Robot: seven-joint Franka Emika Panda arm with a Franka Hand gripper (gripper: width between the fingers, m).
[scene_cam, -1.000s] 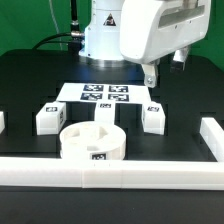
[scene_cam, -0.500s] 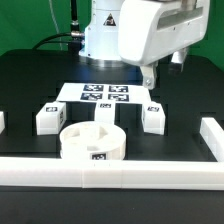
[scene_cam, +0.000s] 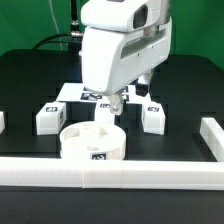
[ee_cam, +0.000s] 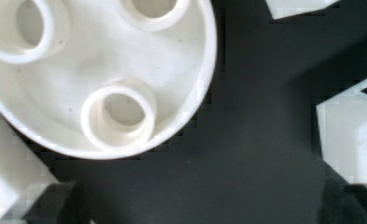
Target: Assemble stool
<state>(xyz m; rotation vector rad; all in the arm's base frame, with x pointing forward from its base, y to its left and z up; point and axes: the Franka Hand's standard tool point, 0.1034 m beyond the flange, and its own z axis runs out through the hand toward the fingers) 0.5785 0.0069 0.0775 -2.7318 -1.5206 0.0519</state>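
Observation:
The white round stool seat point(scene_cam: 92, 143) lies on the black table near the front rail, hollow side up, with round sockets inside. One blocky white leg point(scene_cam: 48, 117) stands to the exterior view's left of it and another leg point(scene_cam: 152, 116) to its right. My gripper point(scene_cam: 115, 106) hangs just behind and above the seat's far rim. In the wrist view the seat point(ee_cam: 91, 70) fills one side, and the dark fingertips point(ee_cam: 47, 202) stand wide apart with only black table between them. The gripper point(ee_cam: 198, 208) is open and empty.
The marker board point(scene_cam: 70, 92) lies behind the seat, partly hidden by the arm. White border rails run along the front point(scene_cam: 120, 172), the right point(scene_cam: 212, 136) and the left point(scene_cam: 2, 121). A white tagged part point(ee_cam: 352, 125) shows at the wrist view's edge.
The arm has swung from the back right to the exterior view's left and forward, and lower. The gripper now hangs by the seat's far rim. The seat and legs have not moved.

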